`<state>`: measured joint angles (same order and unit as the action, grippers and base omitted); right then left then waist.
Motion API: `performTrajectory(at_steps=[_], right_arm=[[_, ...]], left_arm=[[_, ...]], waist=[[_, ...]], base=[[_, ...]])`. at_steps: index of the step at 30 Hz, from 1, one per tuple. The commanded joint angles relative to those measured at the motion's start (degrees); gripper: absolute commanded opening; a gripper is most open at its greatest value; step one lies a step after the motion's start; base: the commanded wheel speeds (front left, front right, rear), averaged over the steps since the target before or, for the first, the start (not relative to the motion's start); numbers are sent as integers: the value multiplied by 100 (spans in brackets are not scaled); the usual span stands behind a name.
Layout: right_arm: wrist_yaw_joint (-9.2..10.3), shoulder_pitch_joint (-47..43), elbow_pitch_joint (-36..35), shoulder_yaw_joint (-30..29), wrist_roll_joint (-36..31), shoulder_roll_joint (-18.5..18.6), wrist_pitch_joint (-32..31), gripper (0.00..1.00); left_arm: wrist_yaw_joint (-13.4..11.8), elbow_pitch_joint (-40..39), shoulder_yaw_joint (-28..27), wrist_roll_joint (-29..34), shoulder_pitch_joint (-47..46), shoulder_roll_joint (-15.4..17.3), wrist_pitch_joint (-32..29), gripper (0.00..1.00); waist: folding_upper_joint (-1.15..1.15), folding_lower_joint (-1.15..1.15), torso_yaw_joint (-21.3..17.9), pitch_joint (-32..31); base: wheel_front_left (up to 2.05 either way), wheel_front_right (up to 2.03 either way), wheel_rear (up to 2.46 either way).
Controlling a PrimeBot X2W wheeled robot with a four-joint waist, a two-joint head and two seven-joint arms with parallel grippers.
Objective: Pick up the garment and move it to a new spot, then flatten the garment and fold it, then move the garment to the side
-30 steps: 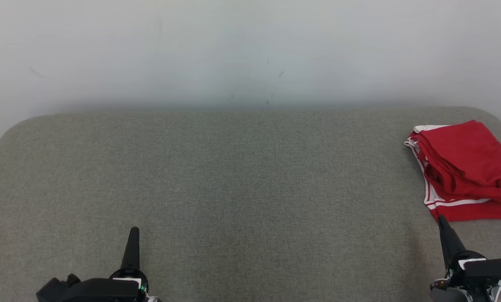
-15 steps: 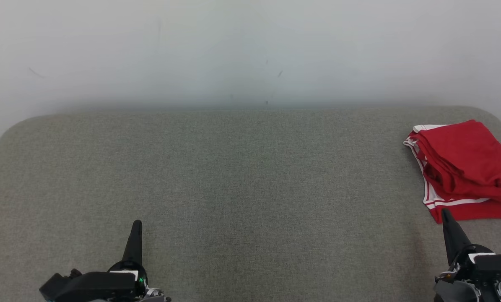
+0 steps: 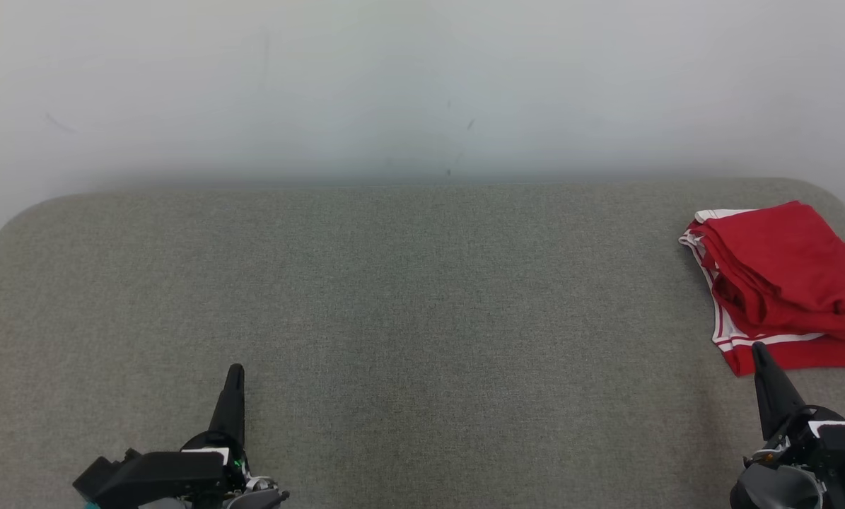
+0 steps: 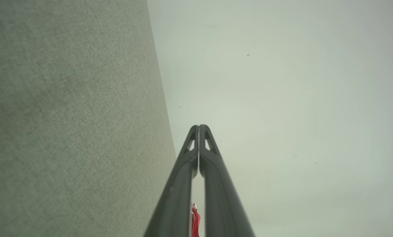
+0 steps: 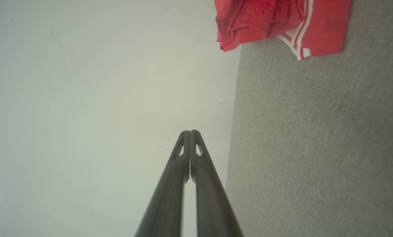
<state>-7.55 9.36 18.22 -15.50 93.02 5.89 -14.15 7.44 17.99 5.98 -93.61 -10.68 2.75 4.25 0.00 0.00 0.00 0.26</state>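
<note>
- Left hand (image 3: 235,370): fingers pressed together, nothing between them. Over the last second its tip has edged forward and slightly toward the garment (image 3: 783,268). It is still well apart from the garment, on the opposite side of the work area.
- Right hand (image 3: 759,348): fingers pressed together, empty. Its tip has crept up on the garment's near hem and, in the head view, now overlaps the hem's near corner. Contact cannot be confirmed.
- Surface (image 3: 422,318): grey fabric, bare between the left hand and the garment.
- Garment: red shorts with white stripes, lying on the surface at the robot's right as a loosely layered stack. Its outline is unchanged. Its small drift in the head view matches the drift of the whole view, so that is camera motion and not garment motion.
- Wall (image 3: 422,85): plain, behind the garment.
- Assessment: the changes are small adjustments of both arms, and nothing has been gripped. The stack reads as folded and set aside, so the task appears at or near completion. Any further grasp requires the right hand to spread its fingers first.
</note>
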Motion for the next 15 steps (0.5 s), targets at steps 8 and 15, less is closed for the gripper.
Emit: performTrajectory(at_steps=[8, 15], right_arm=[[12, 46, 16, -45, 22, -16, -46, 0], [12, 52, 16, -68, -7, -34, -62, 0]], left_arm=[[10, 20, 12, -87, -52, 22, -13, 0], [10, 20, 11, -87, -52, 22, -13, 0]], waist=[[0, 0, 0, 0], [0, 0, 0, 0]], base=[[0, 0, 0], [0, 0, 0]])
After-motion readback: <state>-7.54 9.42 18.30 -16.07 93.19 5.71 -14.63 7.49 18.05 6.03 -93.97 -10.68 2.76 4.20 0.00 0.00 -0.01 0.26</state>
